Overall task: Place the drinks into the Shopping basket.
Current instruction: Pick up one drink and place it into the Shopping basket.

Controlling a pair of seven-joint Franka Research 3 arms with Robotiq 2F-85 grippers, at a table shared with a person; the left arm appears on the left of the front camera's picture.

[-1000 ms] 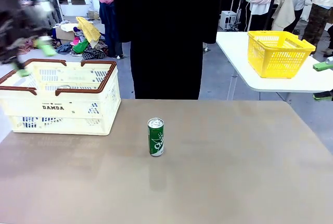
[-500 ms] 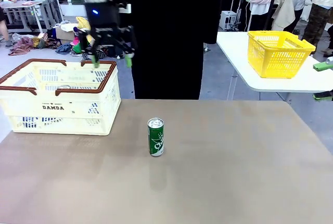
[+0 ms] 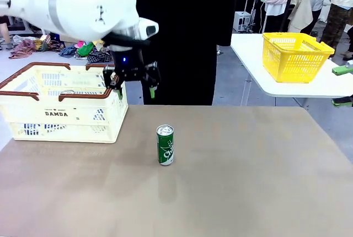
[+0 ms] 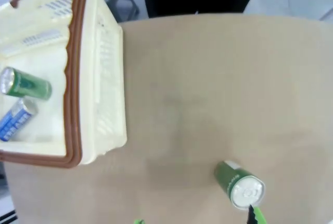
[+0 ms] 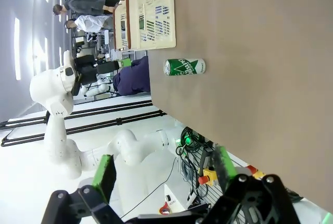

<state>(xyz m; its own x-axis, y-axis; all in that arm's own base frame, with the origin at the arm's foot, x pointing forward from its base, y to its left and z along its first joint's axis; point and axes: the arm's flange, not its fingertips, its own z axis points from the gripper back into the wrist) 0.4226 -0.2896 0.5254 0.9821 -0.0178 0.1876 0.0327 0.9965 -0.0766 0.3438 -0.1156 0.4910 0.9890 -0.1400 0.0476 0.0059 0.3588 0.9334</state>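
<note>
Currently front view: left gripper (image 3: 135, 86) open and empty, hanging beside the shopping basket (image 3: 63, 102) corner, above and behind the green can (image 3: 165, 145) standing mid-table (image 3: 248, 171). Step: reaching for next drink. Left wrist view: two cans, green (image 4: 25, 83) and blue (image 4: 17, 119), lie in basket; standing can sits near bottom edge by one fingertip (image 4: 256, 215). Right wrist view: right gripper (image 5: 164, 172) wide open, empty, well off. Next move calls for descending, jaws straddling the can.

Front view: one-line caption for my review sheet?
Open left tool hovers beside Shopping basket; green can stands on table.
</note>
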